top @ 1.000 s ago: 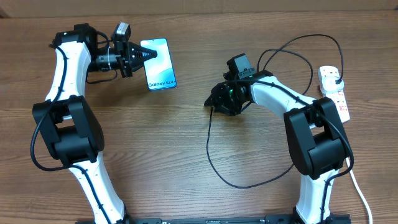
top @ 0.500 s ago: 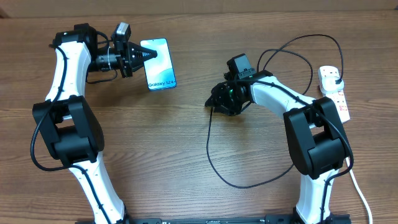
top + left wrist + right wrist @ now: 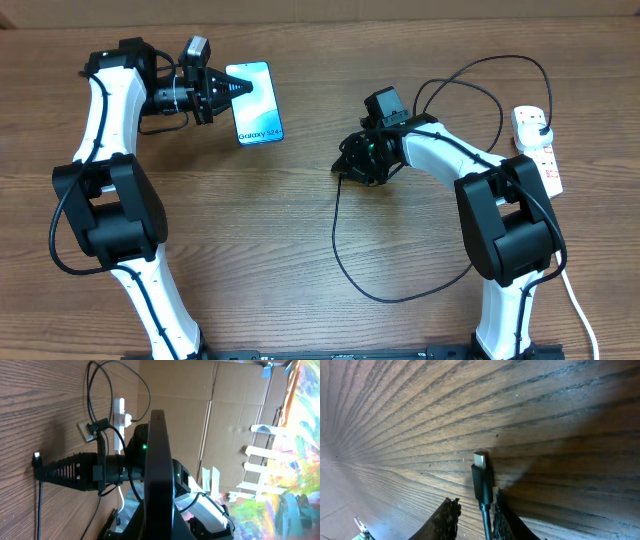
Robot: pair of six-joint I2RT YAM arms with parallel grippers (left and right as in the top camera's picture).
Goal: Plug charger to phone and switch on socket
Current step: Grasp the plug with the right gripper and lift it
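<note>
L gripper [image 3: 222, 88] is closed on the phone [image 3: 256, 103], clamping its left long edge, w/ the arm coming in from the phone's left. Phone is at the far-left part of the table [image 3: 260, 230], screen up & lit, "Galaxy S24+" readable in overhead. Left wrist cam sees the phone edge-on as a dark slab in mid-frame. It's held up well clear of the wood.

R gripper [image 3: 347, 166] is right of the phone, well apart, a bit nearer the robot base, its fingertips facing the phone's side. It's part open around the charger [image 3: 335, 235] just behind the tip [image 3: 480, 459]. Right wrist cam shows the fingers [image 3: 445, 520] on either side of the thin black cable, w/ the metal tip sticking out past them, low over the wood. Contact w/ the table isn't clear. Tip & phone are not joined, wide gap btwn them.

Slack cable drops from the R gripper toward the base side, loops round, then climbs & arcs over to the socket [image 3: 541, 152]. Socket is far right of the phone, white w/ red switches. Switch position is too small to read. A thick white cord [image 3: 578, 300] runs from the socket toward the base side.
</note>
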